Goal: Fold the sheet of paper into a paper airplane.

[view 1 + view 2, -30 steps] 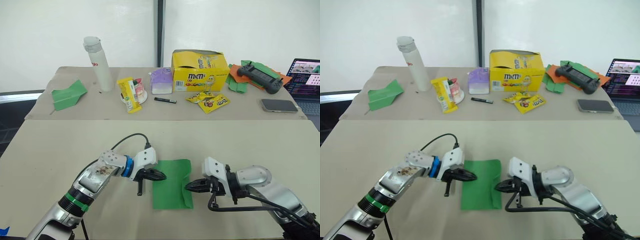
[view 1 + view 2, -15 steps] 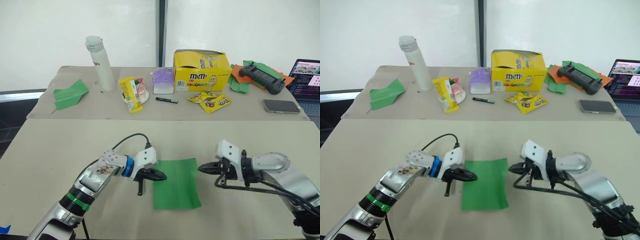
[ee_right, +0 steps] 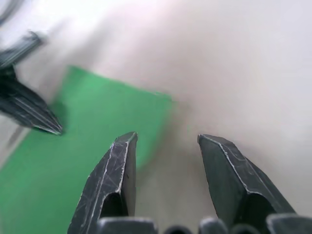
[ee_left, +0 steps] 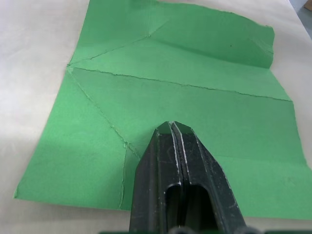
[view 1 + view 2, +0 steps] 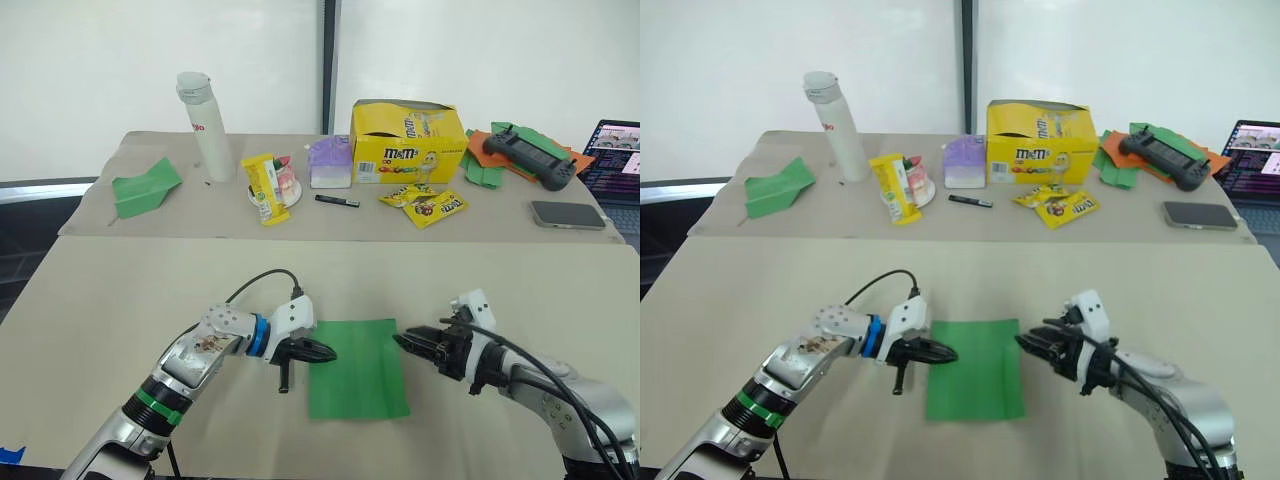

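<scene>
One creased green sheet of paper lies flat near the tabletop's front edge, bare surface around; left gripper closed at its edge, right gripper spread beside it.

Yellow box: "m&m's". Yellow candy packets: "m&m's".

Looks like my lab or office test space: bare white wall at 12 o'clock, two plain beige tables pushed together. Far table clutter: open laptop at 2 o'clock, phone, handheld controller, yellow candy box, white bottle at 11 o'clock.
</scene>
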